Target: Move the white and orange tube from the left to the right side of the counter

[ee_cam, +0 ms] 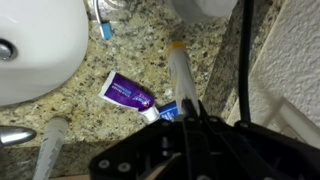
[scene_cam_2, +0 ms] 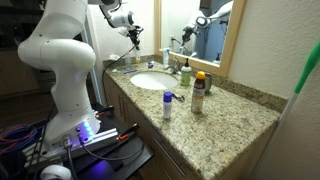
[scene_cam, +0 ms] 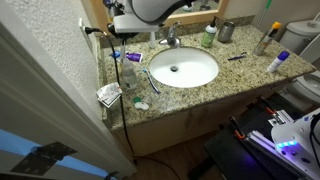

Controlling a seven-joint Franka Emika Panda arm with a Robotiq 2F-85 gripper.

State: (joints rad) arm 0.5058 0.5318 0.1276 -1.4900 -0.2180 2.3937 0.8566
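In the wrist view my gripper is shut on the white and orange tube. The tube sticks out ahead of the fingers with its orange end away from me. It hangs above the speckled granite counter, right of the white sink. In both exterior views the gripper is raised over the end of the counter by the door and wall. The tube can be seen hanging from the fingers there.
A purple-and-white toothpaste tube and a blue-capped item lie below the gripper. A clear bottle and a folded packet stand nearby. A white bottle with a blue cap, a spray bottle, a cup and the faucet occupy the rest.
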